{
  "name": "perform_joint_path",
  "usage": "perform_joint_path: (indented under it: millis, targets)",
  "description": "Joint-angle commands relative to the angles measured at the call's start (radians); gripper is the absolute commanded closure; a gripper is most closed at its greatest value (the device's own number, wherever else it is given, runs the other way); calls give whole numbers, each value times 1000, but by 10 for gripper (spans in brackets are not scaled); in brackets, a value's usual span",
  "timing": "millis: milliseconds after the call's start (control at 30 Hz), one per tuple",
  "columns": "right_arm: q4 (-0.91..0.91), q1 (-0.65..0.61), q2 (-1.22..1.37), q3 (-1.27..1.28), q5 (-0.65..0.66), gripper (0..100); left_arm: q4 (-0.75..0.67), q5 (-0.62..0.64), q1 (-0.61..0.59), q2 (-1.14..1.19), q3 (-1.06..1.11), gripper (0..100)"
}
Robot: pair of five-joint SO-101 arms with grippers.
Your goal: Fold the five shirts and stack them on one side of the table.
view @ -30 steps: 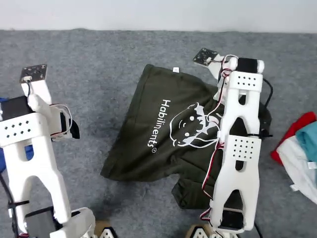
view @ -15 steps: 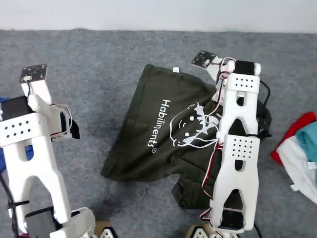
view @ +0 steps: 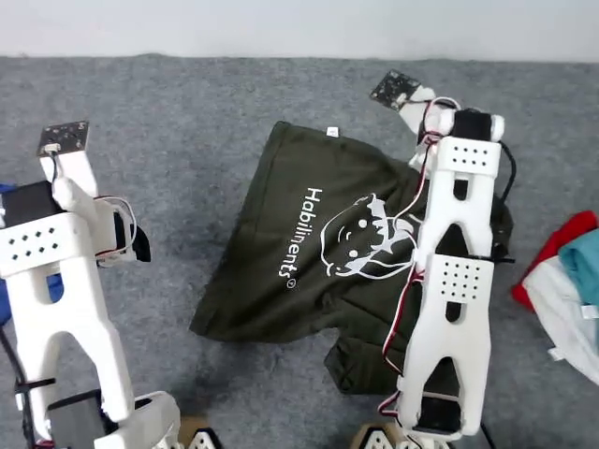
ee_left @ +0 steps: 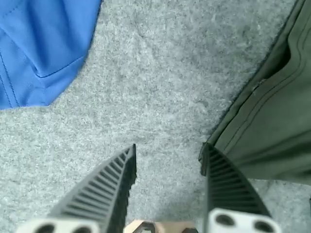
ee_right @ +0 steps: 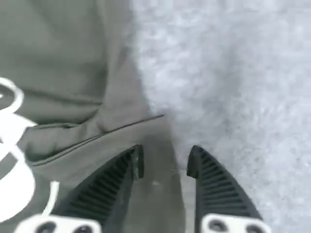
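One dark green shirt [view: 309,243], partly folded, lies at the middle of the grey carpeted table [view: 187,140]. The right gripper [ee_right: 165,150] hangs released over the shirt's edge, jaws apart. The left gripper [ee_left: 167,150], also released, hovers above bare carpet between that shirt and one blue shirt [ee_left: 43,43]. Three more shirts lie heaped at the table's right edge: a red shirt [view: 562,245], a teal shirt [view: 582,257] and a white shirt [view: 566,309].

I counted 5 shirts, dk green shirt [view: 281,196], blue shirt [ee_left: 43,43], red shirt [view: 562,239], teal shirt [view: 586,260], white shirt [view: 562,304], 2 grippers, left gripper [ee_left: 167,155] & right gripper [ee_right: 165,156]
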Motion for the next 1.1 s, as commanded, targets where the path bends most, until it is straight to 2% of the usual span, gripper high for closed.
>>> perform_joint_path:
  millis: [0, 333, 500, 600, 733, 867, 1067]
  targets:
    - [-39, 13, 18, -51, 11, 837, 32, -9, 2, -37, -2, 795]
    - [-64, 13, 50, -51, 11, 857, 32, -9, 2, -37, 70, 795]
    - [-70, 12, 50, -49, 14, 988, 32, -9, 2, -37, 81, 795]
    - [-61, 10, 51, -44, 64, 983, 32, -9, 0, -37, 81, 795]
    - [-61, 21, 51, -44, 66, 985, 32, -9, -2, -37, 81, 795]
    - [-70, 42, 44, -51, 66, 963, 32, -9, -2, -37, 81, 795]
    - [-70, 58, 50, -44, 66, 767, 32, -9, -2, -37, 82, 795]
